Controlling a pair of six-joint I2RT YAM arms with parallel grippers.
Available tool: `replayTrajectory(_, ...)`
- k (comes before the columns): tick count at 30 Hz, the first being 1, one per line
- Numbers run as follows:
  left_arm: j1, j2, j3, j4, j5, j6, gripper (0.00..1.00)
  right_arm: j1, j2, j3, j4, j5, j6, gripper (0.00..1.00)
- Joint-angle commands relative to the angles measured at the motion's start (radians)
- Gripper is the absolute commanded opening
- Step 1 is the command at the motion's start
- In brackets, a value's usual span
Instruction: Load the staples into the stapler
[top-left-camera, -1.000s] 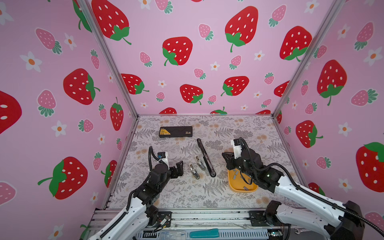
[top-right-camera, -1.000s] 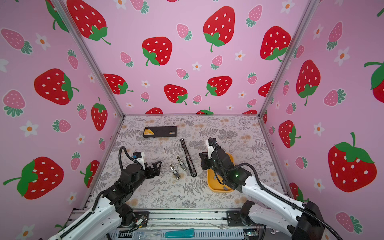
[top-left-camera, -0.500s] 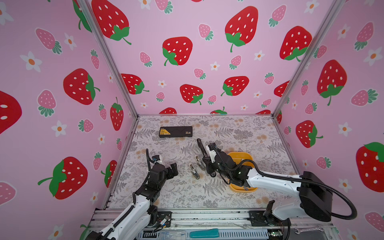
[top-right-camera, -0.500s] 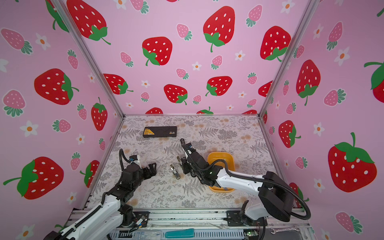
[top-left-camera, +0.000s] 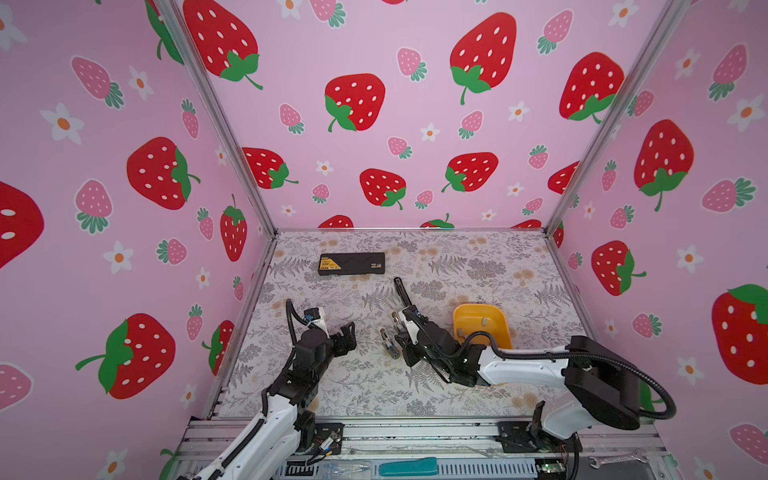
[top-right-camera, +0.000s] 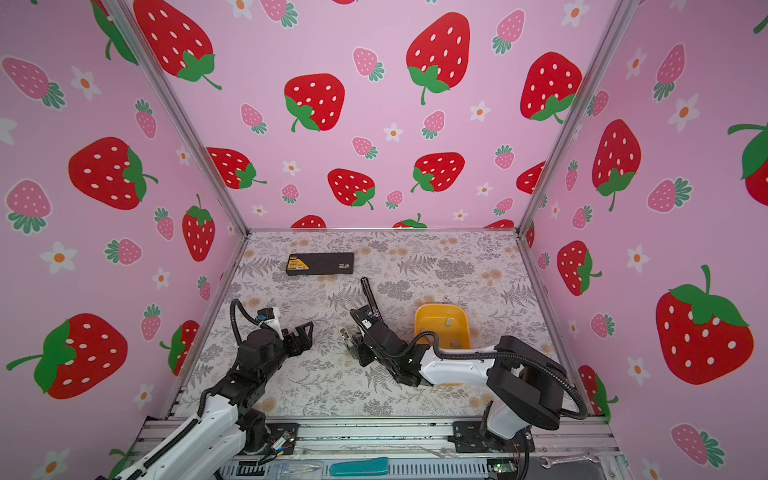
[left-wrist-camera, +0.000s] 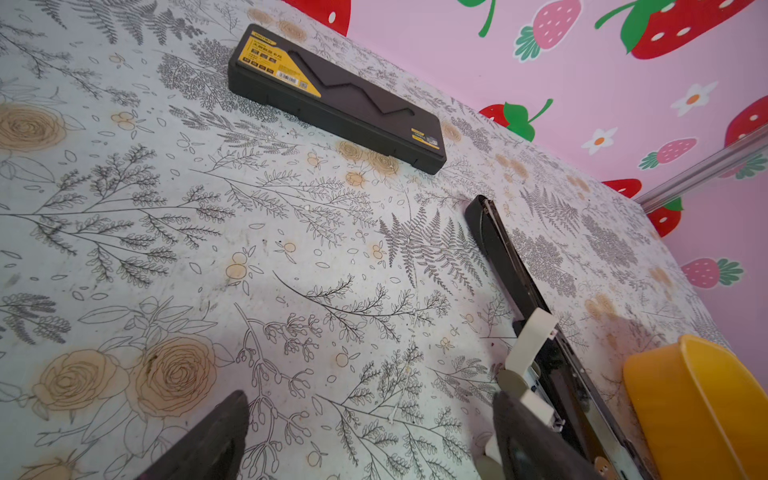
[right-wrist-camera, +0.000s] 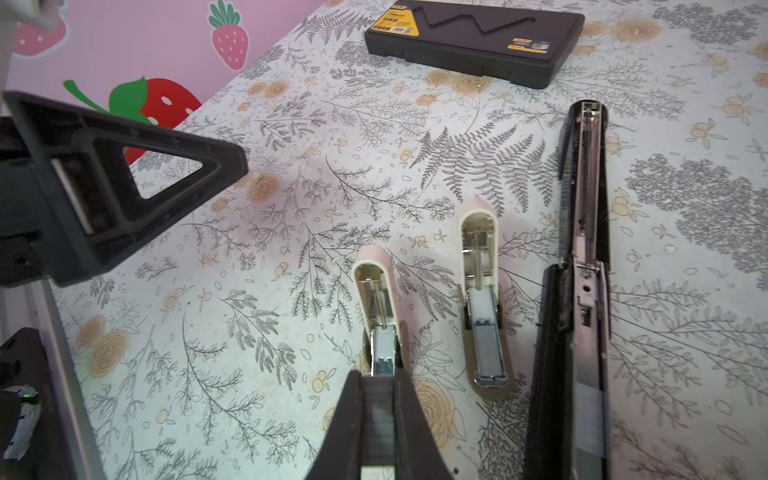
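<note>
My right gripper (right-wrist-camera: 377, 376) is shut on a grey strip of staples (right-wrist-camera: 377, 415). It holds the strip right at the near end of an open small white stapler (right-wrist-camera: 376, 299), in line with its metal channel. A second small white stapler (right-wrist-camera: 482, 299) and a long black stapler (right-wrist-camera: 582, 249) lie open beside it. In both top views the right gripper (top-left-camera: 400, 337) (top-right-camera: 356, 345) reaches left to these staplers. My left gripper (left-wrist-camera: 370, 399) (top-left-camera: 345, 332) is open and empty over bare table, left of them. More staples (top-left-camera: 484, 321) lie in the yellow tray (top-left-camera: 498, 332).
A black case with a yellow label (top-left-camera: 351, 264) lies near the back wall. The yellow tray (top-right-camera: 461, 332) sits right of the staplers, partly under my right arm. Pink strawberry walls close three sides. A wrench (top-left-camera: 615, 459) and a teal tool (top-left-camera: 409, 466) rest on the front rail.
My right arm has swung left from the yellow tray to the small white stapler, carrying the strip. The left arm has moved a little to the left and down.
</note>
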Motion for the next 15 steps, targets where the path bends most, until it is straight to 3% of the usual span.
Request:
replayTrajectory(1, 0.002, -0.002, -0.005, 0.031, 0.018, 0.022, 0.93, 0.014, 0.038, -0.01, 0.067, 0.029, -0.001, 0.05)
replayTrajectory(15, 0.002, 0.021, -0.022, 0.08, 0.059, 0.031, 0.93, 0.017, 0.159, 0.007, 0.17, 0.005, -0.028, 0.05)
